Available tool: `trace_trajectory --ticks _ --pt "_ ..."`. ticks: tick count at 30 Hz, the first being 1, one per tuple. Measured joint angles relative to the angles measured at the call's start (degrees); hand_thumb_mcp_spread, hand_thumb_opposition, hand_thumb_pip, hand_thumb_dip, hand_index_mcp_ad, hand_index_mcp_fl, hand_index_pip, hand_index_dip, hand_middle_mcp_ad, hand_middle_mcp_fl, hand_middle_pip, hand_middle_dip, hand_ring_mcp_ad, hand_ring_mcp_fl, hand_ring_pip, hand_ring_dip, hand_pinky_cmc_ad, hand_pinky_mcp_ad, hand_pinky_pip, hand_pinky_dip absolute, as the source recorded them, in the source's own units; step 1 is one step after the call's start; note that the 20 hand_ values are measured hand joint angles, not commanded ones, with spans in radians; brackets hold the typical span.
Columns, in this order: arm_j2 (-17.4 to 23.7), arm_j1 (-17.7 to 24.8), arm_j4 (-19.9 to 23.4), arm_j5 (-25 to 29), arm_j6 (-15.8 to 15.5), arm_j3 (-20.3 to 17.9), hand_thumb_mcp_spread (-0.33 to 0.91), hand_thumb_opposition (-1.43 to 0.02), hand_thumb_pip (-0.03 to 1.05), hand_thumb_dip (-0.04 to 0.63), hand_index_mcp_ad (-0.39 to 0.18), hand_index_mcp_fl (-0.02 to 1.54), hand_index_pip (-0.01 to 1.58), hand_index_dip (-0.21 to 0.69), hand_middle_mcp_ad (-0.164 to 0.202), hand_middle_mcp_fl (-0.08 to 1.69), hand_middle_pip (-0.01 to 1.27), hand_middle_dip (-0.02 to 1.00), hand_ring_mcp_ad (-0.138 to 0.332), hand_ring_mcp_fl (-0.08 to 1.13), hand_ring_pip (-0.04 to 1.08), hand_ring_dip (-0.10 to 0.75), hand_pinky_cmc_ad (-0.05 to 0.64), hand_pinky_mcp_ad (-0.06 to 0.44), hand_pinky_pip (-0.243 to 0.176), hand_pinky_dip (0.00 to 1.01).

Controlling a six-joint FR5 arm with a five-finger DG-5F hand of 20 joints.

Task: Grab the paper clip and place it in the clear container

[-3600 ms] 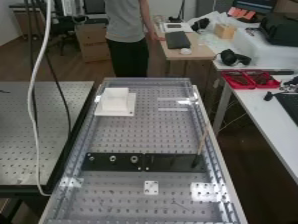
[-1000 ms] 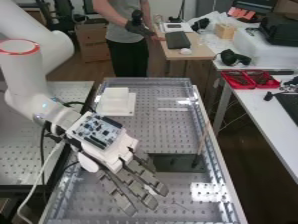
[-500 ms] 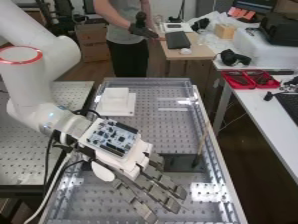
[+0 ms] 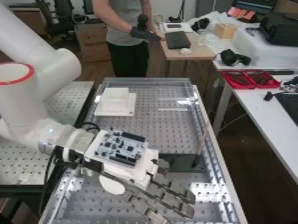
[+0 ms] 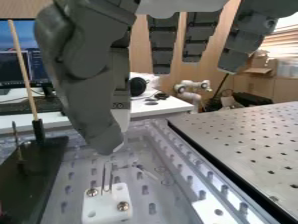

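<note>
Hand (image 4: 169,201) out over the near part of the perforated counter (image 4: 159,132), the arm (image 4: 56,65) coming in from the left of the high view. Fingers straight and spread a little apart, thumb (image 5: 86,100) well clear of them and pointing down; hand wide open, nothing gripped.

Paper clip: a thin, wire-like shape (image 5: 153,175) lies flat on the surface near the small white block (image 5: 106,205), beyond it from the wrist camera and near the thumb's tip. Probably the clip; too faint to be sure. Apart from the hand.

Small white block has screws in its top and two slim metal pins (image 5: 107,176) upright beside them. Clear container: transparent walls (image 4: 146,81) run round the working area; cannot tell if these are the container meant.

Black plate (image 4: 183,162) lies partly beneath the hand in the high view, a thin wooden rod (image 4: 202,142) standing at a slight tilt in a dark holder on it. White stepped block (image 4: 114,101) towards the far end, well apart from the hand.

Markings: circuit board (image 4: 120,147) on the back of the hand bears tiny pale print, too small to make out. Plain red ring round the arm's white casing.
</note>
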Motion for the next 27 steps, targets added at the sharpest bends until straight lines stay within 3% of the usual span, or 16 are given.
trace_trajectory --ticks 10,27 --pt "-1.5 -1.3 -1.3 -4.8 -1.6 1.6 0.59 -0.87 0.52 0.243 -0.239 0.34 1.46 0.183 0.073 0.12 0.14 0.17 0.115 0.00 0.10 0.087 0.332 0.265 -0.026 0.20" --pt "-3.2 -2.1 -3.2 -7.9 -2.6 4.0 0.60 -0.88 0.52 0.239 -0.257 0.40 1.51 0.183 0.075 0.13 0.14 0.19 0.117 0.00 0.10 0.089 0.332 0.265 -0.026 0.20"
